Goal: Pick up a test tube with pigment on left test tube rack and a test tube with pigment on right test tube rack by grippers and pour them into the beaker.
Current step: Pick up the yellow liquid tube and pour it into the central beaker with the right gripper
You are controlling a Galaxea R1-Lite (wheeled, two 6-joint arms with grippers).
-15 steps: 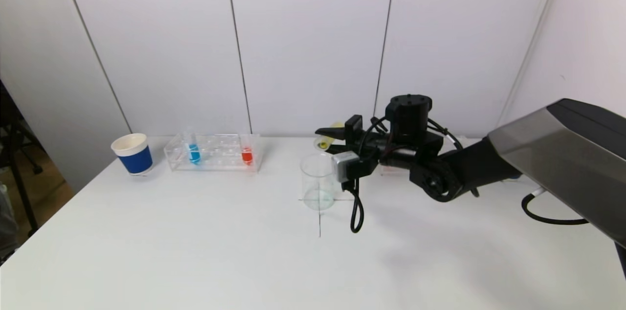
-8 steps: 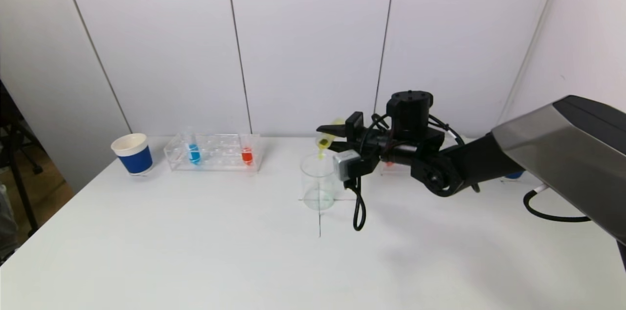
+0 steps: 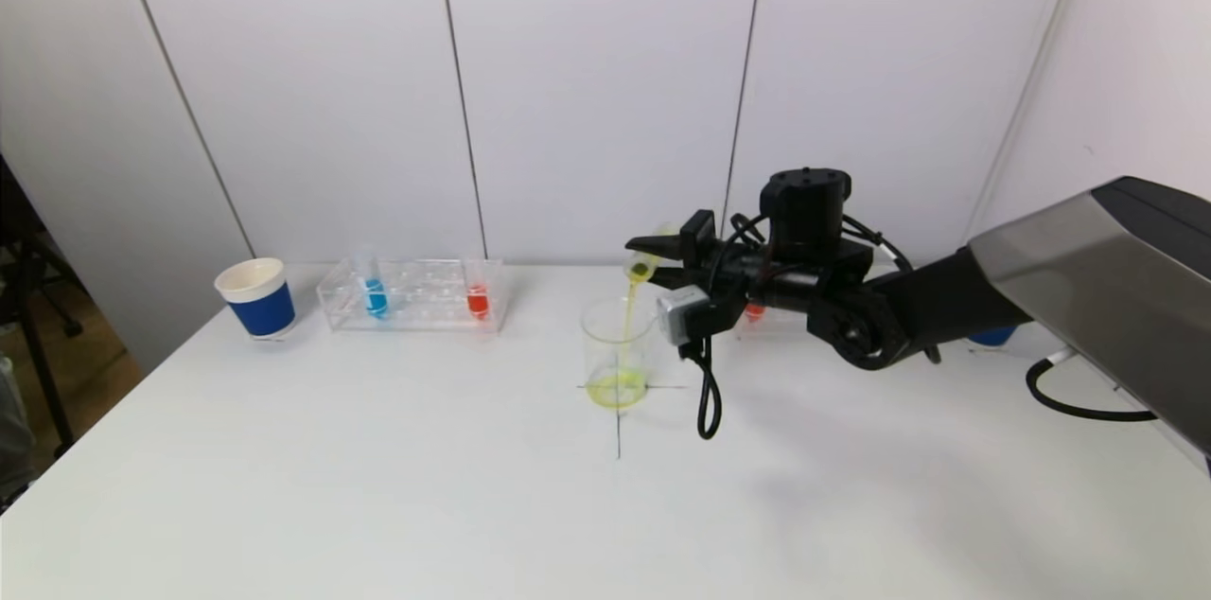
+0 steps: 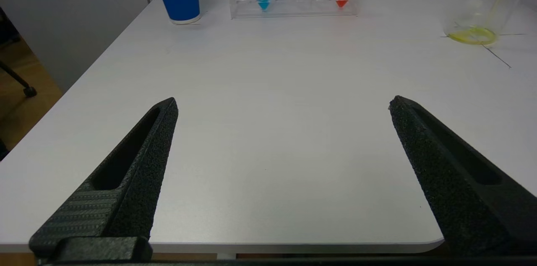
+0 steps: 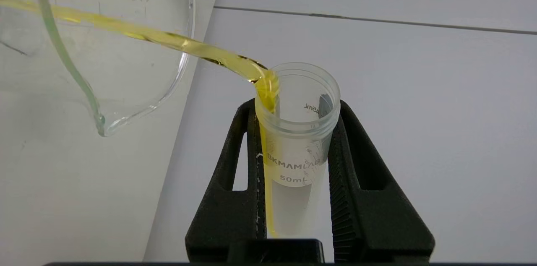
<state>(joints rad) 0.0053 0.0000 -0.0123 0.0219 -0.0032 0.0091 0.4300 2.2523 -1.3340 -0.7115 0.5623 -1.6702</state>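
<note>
Head view: right gripper clamps tilted tube over beaker, left rack apart.

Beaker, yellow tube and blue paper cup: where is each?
beaker point(image 3: 617, 340), head view, its clear side wall
yellow tube point(image 5: 300, 131), right wrist view, its threaded neck
blue paper cup point(image 3: 262, 307), head view, its blue band

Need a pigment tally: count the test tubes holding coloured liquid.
3: blue tube and red tube in the left rack; yellow tube pouring from the right pincer. Behind that arm, more may be hidden.

beaker marked 100, 200, 300, tube marked 50mL
</note>
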